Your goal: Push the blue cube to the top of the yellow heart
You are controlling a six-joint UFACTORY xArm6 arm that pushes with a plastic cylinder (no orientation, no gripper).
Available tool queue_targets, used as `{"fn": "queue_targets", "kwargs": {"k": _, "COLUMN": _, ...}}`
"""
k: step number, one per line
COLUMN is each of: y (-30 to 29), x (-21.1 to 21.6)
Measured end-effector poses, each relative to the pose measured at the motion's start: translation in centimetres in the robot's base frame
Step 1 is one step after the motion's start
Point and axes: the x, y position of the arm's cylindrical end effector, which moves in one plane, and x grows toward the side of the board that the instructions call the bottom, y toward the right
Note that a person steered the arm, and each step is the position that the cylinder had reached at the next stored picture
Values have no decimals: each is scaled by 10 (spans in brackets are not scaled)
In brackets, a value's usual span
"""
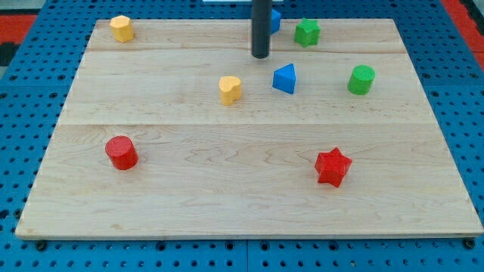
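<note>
The yellow heart (231, 88) lies on the wooden board a little left of centre in the upper half. The blue cube (275, 20) sits near the board's top edge and is mostly hidden behind my rod; only its right part shows. My tip (261, 56) rests on the board just below and left of the blue cube, and above and right of the yellow heart. It stands apart from the heart. I cannot tell whether the rod touches the cube.
A blue triangular block (284, 78) lies right of the heart. A green star (307, 32) and a green cylinder (361, 79) are at the upper right. A yellow hexagon (121, 28) is at the top left, a red cylinder (121, 152) at lower left, and a red star (333, 166) at lower right.
</note>
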Motion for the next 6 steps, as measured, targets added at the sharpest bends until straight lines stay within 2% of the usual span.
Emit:
{"fn": "queue_targets", "kwargs": {"k": 1, "y": 106, "x": -28}}
{"fn": "queue_targets", "kwargs": {"k": 2, "y": 172, "x": -69}}
{"fn": "queue_targets", "kwargs": {"k": 3, "y": 161, "x": -94}}
{"fn": "queue_targets", "kwargs": {"k": 4, "y": 137, "x": -94}}
{"fn": "queue_targets", "kwargs": {"k": 6, "y": -12, "x": -94}}
